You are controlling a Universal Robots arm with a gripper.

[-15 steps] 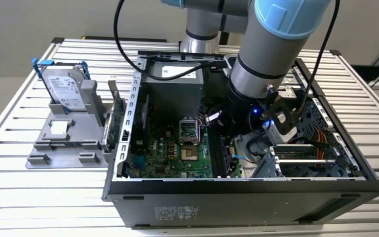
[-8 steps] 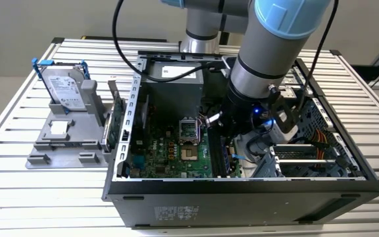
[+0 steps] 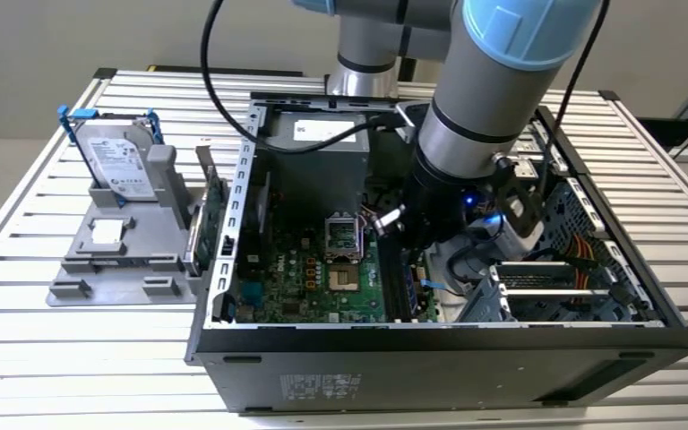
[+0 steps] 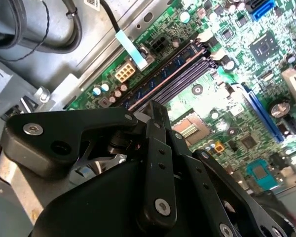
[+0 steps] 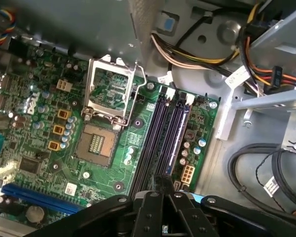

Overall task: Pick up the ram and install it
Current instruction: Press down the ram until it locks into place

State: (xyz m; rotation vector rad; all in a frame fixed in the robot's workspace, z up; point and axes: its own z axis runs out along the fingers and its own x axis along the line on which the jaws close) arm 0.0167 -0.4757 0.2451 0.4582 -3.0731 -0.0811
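From the remote station I found the open computer case (image 3: 440,358) lying at the centre of the exterior view, with the arm (image 3: 487,107) reaching down into it from the top of the frame. The silver hard drive (image 3: 117,157) stood in its holder on the exterior view's left, well apart from the work. Inside the case the motherboard (image 5: 103,173) lay exposed, its processor socket (image 5: 111,94) open beside the black memory slots (image 5: 160,133). The ram (image 4: 170,66) appeared in the second wrist view as a bluish-green strip standing along one of those slots, so I judged the pick-up done and the stick placed in its slot. Whether it was fully seated and its end latches closed, I could not tell. The gripper (image 4: 155,111) hung over the slots, as the first wrist view (image 5: 163,181) also recorded. Its jaws were drawn together with no gap visible between them, and nothing was seen lifted in them. Whether the tips touched the ram's upper edge or stood just above it could not be established.
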